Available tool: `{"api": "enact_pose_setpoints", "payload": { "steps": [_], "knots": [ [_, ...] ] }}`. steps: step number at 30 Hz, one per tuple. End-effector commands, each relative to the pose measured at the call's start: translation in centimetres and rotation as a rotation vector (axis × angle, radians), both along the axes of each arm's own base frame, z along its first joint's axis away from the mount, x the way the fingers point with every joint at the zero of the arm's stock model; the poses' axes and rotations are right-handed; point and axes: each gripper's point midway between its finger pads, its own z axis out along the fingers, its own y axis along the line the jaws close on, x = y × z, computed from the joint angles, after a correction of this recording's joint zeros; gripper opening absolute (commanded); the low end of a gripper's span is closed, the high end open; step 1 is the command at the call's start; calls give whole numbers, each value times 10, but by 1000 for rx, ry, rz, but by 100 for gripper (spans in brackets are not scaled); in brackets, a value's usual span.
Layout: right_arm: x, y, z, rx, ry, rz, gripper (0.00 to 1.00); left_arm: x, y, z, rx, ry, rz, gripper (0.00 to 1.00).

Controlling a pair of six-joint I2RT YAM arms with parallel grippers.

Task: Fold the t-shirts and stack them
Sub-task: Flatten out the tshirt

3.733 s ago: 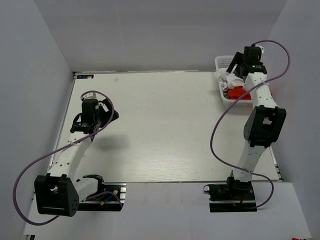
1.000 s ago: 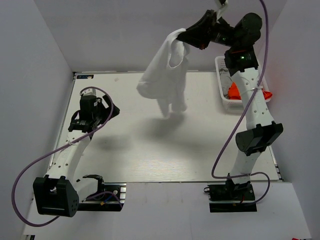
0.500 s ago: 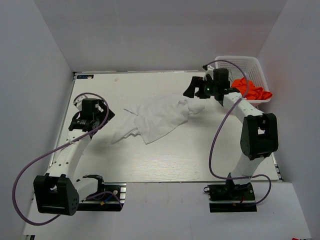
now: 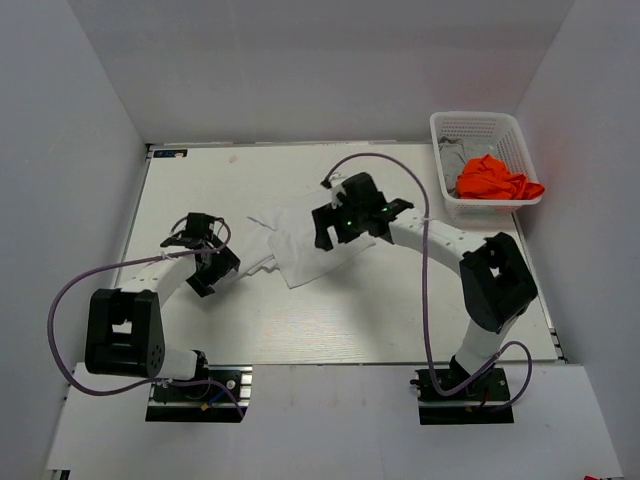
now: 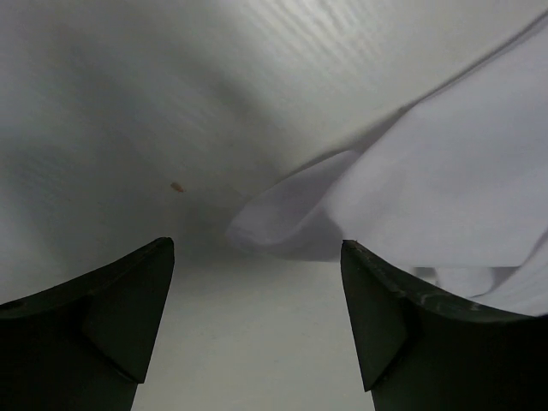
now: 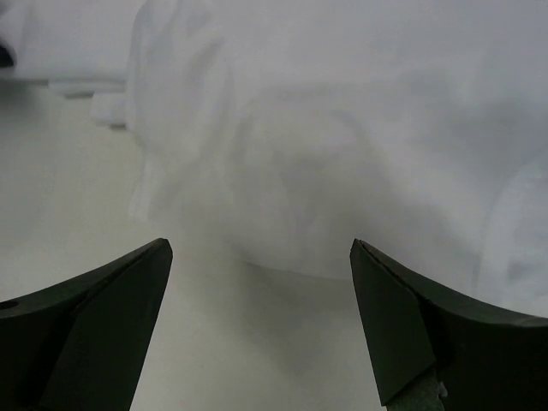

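The white t-shirt [image 4: 290, 248] lies crumpled on the table, left of centre. My right gripper [image 4: 324, 236] hangs open low over its right part; in the right wrist view the white cloth [image 6: 342, 128] fills the area just ahead of the open gripper [image 6: 257, 334], with bare table between the fingers. My left gripper [image 4: 222, 268] is open at the shirt's left edge; in the left wrist view the gripper [image 5: 257, 342] has a corner of the shirt [image 5: 445, 171] between its fingertips, and the rest of the shirt lies ahead to the right. The orange t-shirt [image 4: 493, 180] and the grey t-shirt [image 4: 455, 152] sit in the basket.
The white lattice basket [image 4: 478, 122] stands at the table's back right corner, against the right wall. Grey walls close in the table on the left, back and right. A small brown speck [image 5: 177, 187] marks the table in the left wrist view.
The right gripper swung the white shirt down from the air onto the table, let go and now hovers open over it. The left arm moved in to the shirt's left edge.
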Motion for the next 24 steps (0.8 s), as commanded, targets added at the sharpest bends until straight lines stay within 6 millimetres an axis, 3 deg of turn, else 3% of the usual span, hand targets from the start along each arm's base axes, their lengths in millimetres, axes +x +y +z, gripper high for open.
{"api": "enact_pose_setpoints", "payload": {
  "steps": [1, 6, 9, 10, 11, 12, 16, 24],
  "knots": [
    [-15, 10, -11, -95, -16, 43, 90, -7, -11, -7, -71, 3, -2, 87],
    [-48, 45, -22, -119, -35, 158, 90, -8, -14, -15, -86, -13, -8, 71],
    [-56, 52, -24, -121, -38, 187, 90, -3, -10, -16, -69, -18, 9, 41],
    [-60, 55, -27, -126, -35, 199, 90, -2, -10, -20, -67, 0, 10, 29],
    [-61, 58, -28, -124, -38, 204, 90, 0, -10, -20, -67, 0, 10, 11],
    [-66, 62, -33, -129, -24, 213, 90, 0, -10, -20, -67, 0, 10, 2],
    [-86, 92, -39, -125, -26, 287, 89, 2, -7, -21, -45, 4, 4, 0],
    [-92, 116, -60, -170, -68, 216, 84, 11, -4, 14, -21, -164, -13, 0]
  ]
}}
